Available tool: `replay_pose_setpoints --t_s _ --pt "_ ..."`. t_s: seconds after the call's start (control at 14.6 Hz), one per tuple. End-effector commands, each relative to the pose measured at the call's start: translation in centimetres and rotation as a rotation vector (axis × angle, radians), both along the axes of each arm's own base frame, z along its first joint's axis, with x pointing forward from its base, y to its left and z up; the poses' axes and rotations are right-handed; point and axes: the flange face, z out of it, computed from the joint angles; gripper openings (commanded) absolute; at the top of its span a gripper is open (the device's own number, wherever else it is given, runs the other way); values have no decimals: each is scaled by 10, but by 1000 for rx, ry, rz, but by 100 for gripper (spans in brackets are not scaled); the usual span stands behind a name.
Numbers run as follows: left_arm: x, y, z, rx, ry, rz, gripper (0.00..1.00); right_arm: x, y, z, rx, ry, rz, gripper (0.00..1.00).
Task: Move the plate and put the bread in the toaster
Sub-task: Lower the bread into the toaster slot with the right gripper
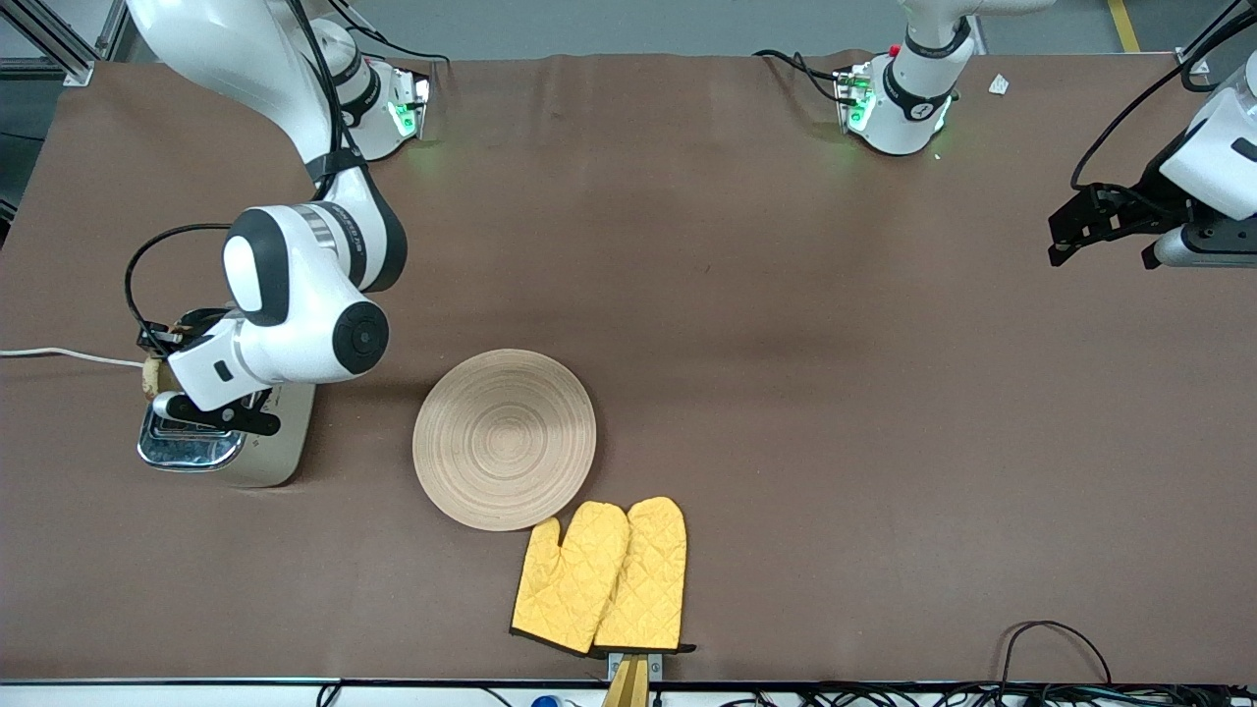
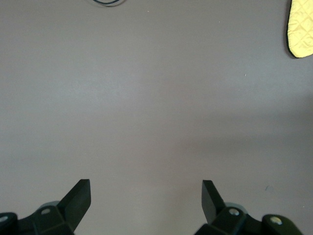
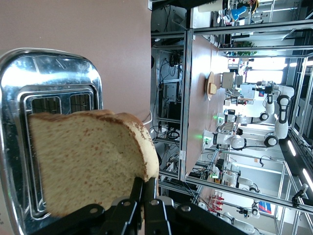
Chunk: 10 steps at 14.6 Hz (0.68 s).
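My right gripper (image 3: 145,188) is shut on the edge of the bread (image 3: 88,161), a pale tan speckled slice, and holds it just over the chrome top of the beige toaster (image 3: 54,73). In the front view the toaster (image 1: 257,454) stands toward the right arm's end of the table, and only a bit of the bread (image 1: 151,376) shows past the wrist. The pale wooden plate (image 1: 504,439) lies flat on the table beside the toaster, toward the middle. My left gripper (image 1: 1098,250) waits open and empty over bare table at the left arm's end; its open fingers also show in the left wrist view (image 2: 146,193).
A pair of yellow oven mitts (image 1: 601,576) lies nearer to the front camera than the plate, touching its rim; a mitt tip shows in the left wrist view (image 2: 301,27). The toaster's white cord (image 1: 59,353) runs off the table's edge. A brown mat covers the table.
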Motion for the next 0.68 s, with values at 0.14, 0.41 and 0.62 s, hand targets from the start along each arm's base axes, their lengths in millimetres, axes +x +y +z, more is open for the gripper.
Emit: replay_pose_setpoints --t_s 0.14,0.41,0.62 --pt "-1 -1 1 -5 -6 3 100 -10 -16 -16 -21 -25 -4 0" --pt "-1 -1 1 -5 -8 3 100 -14 -11 -42 -28 -102 -19 0" --pt "-1 -1 1 -5 -8 -4 100 -10 -9 -64 -21 -111 -34 22"
